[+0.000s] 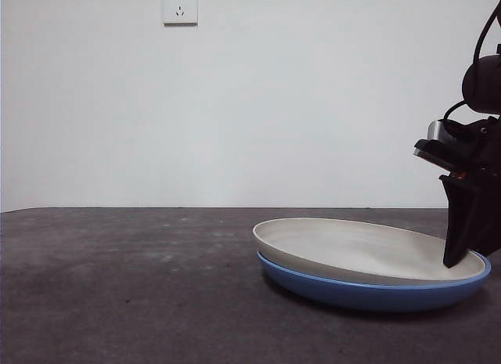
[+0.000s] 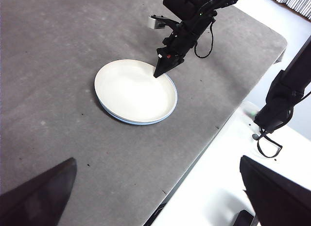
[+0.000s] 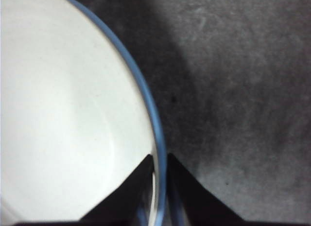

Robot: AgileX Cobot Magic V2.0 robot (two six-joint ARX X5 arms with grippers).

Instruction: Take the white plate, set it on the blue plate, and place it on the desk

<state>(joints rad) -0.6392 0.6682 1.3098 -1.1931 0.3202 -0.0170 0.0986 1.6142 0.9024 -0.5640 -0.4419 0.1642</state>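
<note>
**Now at the rim: right claw on the stacked plates**

Leftmost in the front view, bare desk (image 1: pixel 117 286), dark and mottled, running back to a white wall with a socket (image 1: pixel 179 5) high up.

Right of centre: white plate (image 1: pixel 352 248) sits inside the blue plate (image 1: pixel 376 295). Not quite seated flat; its left edge rides a little above the blue rim, its right edge sits lower in. Blue plate rests on the desk.

Far right: my right gripper (image 1: pixel 462 258) comes down from the upper right edge, tip at the right-hand rim of the stack. From its own wrist camera my right gripper (image 3: pixel 159 165) has its two jaws drawn close, only a thin gap between them, and the rims of both the white plate (image 3: pixel 63 114) and the blue plate (image 3: pixel 154 114) run into that gap. Whether the jaws actually press the rim or only straddle it, I cannot tell.

My left gripper (image 2: pixel 160 197) waits well apart from the plates, jaws spread wide, holding nothing. From there the white plate (image 2: pixel 133 90) covers nearly all of the blue plate (image 2: pixel 138 123), only a thin blue edge showing, with my right gripper (image 2: pixel 160 70) at the rim.
</note>
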